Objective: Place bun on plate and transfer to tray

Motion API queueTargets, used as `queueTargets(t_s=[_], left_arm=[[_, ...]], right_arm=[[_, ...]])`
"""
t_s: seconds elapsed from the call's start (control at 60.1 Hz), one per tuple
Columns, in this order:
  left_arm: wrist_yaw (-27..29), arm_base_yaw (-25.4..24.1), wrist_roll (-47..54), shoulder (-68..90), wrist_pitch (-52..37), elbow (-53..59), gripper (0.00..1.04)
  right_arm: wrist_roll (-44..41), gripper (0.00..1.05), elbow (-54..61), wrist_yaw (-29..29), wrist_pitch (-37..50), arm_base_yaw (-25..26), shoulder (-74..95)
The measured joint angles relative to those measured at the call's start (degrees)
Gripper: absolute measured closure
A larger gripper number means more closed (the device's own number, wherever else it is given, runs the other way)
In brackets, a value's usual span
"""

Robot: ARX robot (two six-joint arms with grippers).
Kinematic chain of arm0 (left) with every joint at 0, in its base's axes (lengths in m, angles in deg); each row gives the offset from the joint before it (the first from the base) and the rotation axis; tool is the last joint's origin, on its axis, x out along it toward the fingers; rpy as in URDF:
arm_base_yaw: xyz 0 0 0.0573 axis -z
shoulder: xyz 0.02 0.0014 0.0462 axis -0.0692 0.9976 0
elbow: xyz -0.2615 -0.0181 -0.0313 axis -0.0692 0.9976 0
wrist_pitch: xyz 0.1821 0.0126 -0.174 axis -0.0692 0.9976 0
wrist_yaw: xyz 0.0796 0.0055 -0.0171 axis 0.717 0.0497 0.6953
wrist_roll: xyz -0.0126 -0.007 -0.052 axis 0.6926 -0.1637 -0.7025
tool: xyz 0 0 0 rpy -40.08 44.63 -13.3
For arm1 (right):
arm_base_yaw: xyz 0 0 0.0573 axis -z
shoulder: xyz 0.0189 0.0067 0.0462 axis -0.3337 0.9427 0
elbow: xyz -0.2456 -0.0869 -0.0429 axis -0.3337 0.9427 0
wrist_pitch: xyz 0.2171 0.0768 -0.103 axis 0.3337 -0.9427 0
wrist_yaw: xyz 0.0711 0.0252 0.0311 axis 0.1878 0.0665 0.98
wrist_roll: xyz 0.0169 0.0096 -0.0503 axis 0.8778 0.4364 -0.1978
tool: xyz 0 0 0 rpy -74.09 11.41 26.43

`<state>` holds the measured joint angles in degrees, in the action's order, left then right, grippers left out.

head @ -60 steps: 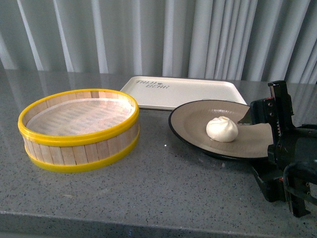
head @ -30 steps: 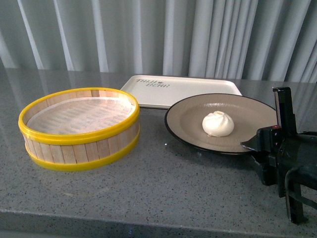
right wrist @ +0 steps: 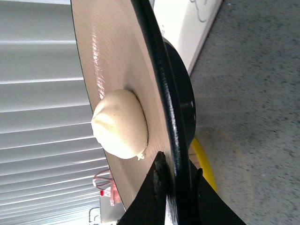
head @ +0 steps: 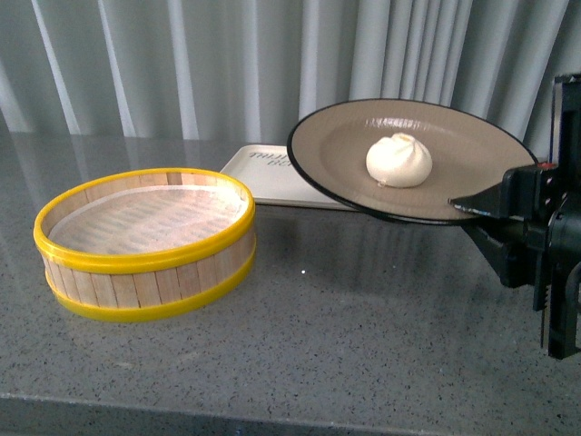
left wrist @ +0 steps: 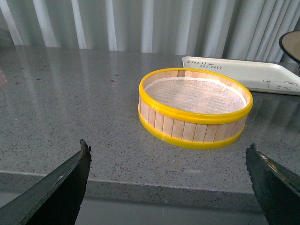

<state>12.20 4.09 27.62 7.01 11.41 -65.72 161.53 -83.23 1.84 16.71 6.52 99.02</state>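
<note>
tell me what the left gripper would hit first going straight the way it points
Likely the near wall of the steamer basket, roughly centred ahead of the open left gripper; depth is unclear.

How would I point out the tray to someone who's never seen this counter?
Start at the grey counter and look to its back, near the curtain. The tray lies flat there, just beyond the yellow-rimmed steamer basket. Unlike its round neighbours, it is rectangular, cream-white, with dark lettering.

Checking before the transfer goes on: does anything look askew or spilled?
Only the plate: the jaws of the right gripper hold it by the rim, clear of the counter, and its face seems tipped toward the camera. The bun sits loose near the middle, so it could roll. Nothing spilled.
</note>
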Motion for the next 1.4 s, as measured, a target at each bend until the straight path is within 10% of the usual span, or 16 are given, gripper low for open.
queueTargets(t_s=[1.397], left_arm=[[0.02, 0.0, 0.0, -0.02, 0.0, 0.0, 0.07]], right_arm=[[-10.88, 1.02, -52.96, 11.78, -23.08, 11.82, 37.53]])
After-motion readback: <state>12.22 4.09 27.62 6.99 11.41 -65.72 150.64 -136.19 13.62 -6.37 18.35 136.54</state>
